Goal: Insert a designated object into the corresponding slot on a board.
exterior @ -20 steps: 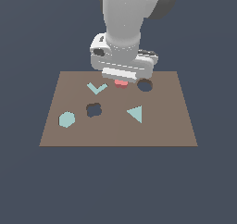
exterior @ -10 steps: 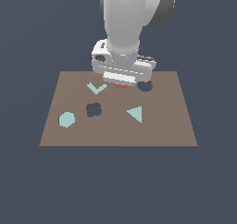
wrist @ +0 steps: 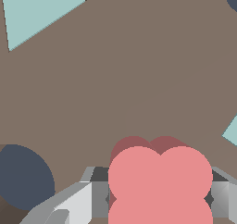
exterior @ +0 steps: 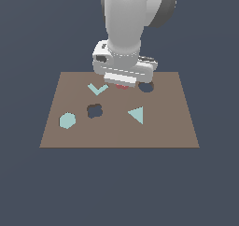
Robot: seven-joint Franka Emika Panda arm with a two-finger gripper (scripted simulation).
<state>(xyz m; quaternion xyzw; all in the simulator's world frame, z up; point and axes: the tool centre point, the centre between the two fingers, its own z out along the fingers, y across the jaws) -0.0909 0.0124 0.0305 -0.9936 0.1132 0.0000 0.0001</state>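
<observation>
The salmon-red clover block (wrist: 159,172) sits on the brown board (exterior: 163,127) near its far edge, between the teal chevron (exterior: 97,88) and the round dark hole (exterior: 146,86). My gripper (exterior: 122,84) is down over it. In the wrist view the gripper (wrist: 159,190) has a finger pressed against each side of the block, one of them the grey finger (wrist: 95,190). In the exterior view only a sliver of the red block (exterior: 122,87) shows under the hand. The clover-shaped slot (exterior: 94,110) lies nearer the front, toward the exterior view's left, and is empty.
A teal hexagon (exterior: 67,120) and a teal triangle (exterior: 136,114) lie on the board. In the wrist view the triangle (wrist: 37,10), the round hole (wrist: 23,177) and a corner of the chevron (wrist: 231,133) show around the block.
The hand has come down onto the red block, which now shows far less in the exterior view. Over the last half second the hand has barely moved.
</observation>
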